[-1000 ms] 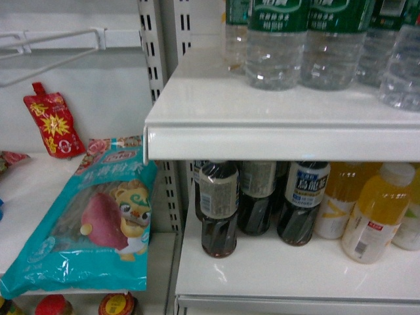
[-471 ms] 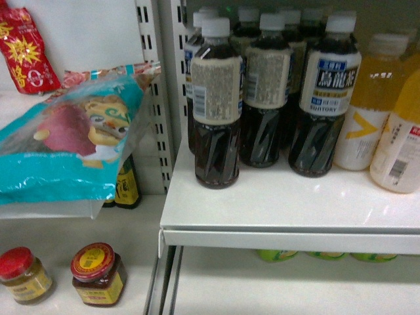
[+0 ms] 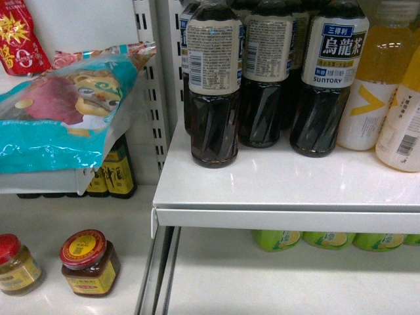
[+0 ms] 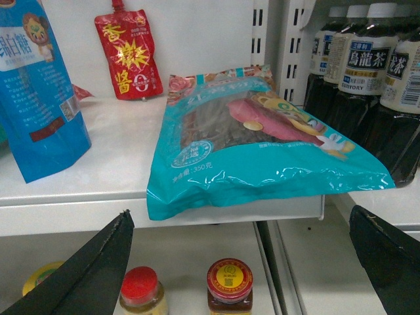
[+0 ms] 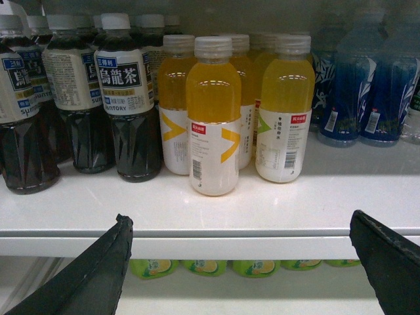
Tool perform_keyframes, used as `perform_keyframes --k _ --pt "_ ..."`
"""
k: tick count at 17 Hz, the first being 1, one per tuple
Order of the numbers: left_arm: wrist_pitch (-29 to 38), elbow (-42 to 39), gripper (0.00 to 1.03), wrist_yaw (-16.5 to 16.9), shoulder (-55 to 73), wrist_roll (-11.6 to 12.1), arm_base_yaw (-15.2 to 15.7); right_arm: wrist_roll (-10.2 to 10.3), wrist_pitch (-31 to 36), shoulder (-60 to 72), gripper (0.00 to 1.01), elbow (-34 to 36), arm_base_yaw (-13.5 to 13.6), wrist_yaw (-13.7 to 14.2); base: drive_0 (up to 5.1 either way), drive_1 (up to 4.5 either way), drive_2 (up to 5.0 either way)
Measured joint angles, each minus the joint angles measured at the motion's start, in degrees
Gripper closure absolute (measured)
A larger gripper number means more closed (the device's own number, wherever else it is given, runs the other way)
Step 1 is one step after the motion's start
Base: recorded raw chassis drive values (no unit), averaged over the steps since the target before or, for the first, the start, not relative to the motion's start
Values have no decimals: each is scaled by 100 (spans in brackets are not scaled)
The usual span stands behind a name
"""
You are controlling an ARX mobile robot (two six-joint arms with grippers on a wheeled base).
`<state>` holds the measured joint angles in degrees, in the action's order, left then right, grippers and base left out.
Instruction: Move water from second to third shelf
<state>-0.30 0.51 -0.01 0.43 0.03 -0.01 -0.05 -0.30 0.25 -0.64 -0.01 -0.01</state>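
The water is out of view in every current view. My left gripper (image 4: 239, 213) is open with nothing between its fingers, in front of a left-hand shelf that holds a teal snack bag (image 4: 249, 151). My right gripper (image 5: 240, 216) is also open and empty, just before the front edge of a white shelf (image 5: 216, 226). That shelf carries dark tea bottles (image 5: 128, 98), yellow drink bottles (image 5: 213, 118) and blue bottles (image 5: 354, 85). The head view shows the same tea bottles (image 3: 213, 85) and neither gripper.
Green drinks (image 3: 279, 239) stand on the shelf below the tea. Left bay: a red pouch (image 4: 128, 56), a blue bag (image 4: 36, 85), three jars (image 3: 88, 262) lower down and dark sauce bottles (image 3: 118, 174). A slotted upright (image 3: 157, 98) separates the two bays.
The head view has sunk: a second ago it showed water bottles on the upper shelf, now it shows the tea shelf and the one beneath.
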Motion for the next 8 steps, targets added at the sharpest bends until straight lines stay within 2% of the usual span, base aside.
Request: perform_keyframes --k 8 --pt "0 0 5 0 0 0 0 2 0 0 3 0 0 0 0 0 0"
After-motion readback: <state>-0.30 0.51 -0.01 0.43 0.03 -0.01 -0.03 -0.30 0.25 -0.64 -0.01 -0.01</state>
